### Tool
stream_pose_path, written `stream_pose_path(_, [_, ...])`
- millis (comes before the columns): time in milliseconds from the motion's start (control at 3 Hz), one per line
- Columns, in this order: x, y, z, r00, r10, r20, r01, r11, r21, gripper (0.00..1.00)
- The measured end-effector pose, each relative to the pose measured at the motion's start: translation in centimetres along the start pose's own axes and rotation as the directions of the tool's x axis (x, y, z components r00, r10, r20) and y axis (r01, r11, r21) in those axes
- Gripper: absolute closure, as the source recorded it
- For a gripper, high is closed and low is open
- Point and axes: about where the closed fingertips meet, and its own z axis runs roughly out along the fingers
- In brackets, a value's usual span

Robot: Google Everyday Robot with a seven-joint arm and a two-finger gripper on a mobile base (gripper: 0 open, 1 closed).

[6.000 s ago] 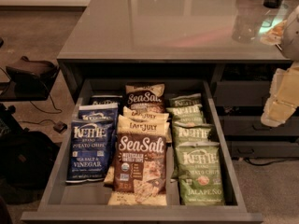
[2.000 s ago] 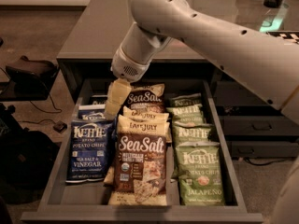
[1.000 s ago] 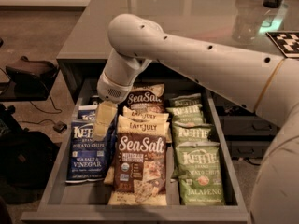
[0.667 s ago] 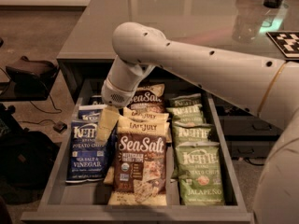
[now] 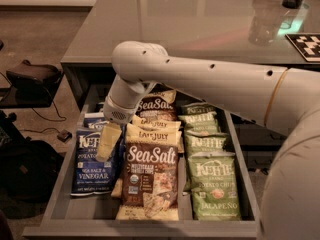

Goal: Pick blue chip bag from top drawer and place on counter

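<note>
The blue chip bag [image 5: 93, 160], a Kettle sea salt and vinegar bag, lies at the left of the open top drawer [image 5: 62, 184], with a second blue bag [image 5: 94, 120] behind it. My gripper [image 5: 108, 143] hangs from the white arm [image 5: 210, 84] that reaches in from the right. Its pale fingers point down over the right upper part of the front blue bag, at or just above its surface. The grey counter [image 5: 190, 19] lies behind the drawer.
Brown Sea Salt bags [image 5: 150, 179] and yellow Late July bags [image 5: 152, 134] fill the drawer's middle. Green Kettle jalapeño bags [image 5: 214, 184] fill the right. A clear bottle [image 5: 264, 24] and a checkered marker [image 5: 305, 45] sit at the counter's back right. A dark bag [image 5: 30, 79] lies on the floor left.
My arm has come in from the right and lowered into the drawer. The gripper has moved down and left from the right of the drawer to the front blue bag.
</note>
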Motion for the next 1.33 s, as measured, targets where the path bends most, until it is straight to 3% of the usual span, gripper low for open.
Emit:
stream_pose_path(667, [-1.6, -0.6, 3.7, 0.999, -0.017, -0.033, 0.017, 0.9998, -0.004, 0.00])
stream_pose_path(1333, [0.3, -0.6, 7.4, 0.996, 0.047, -0.073, -0.048, 0.9987, -0.017, 0.00])
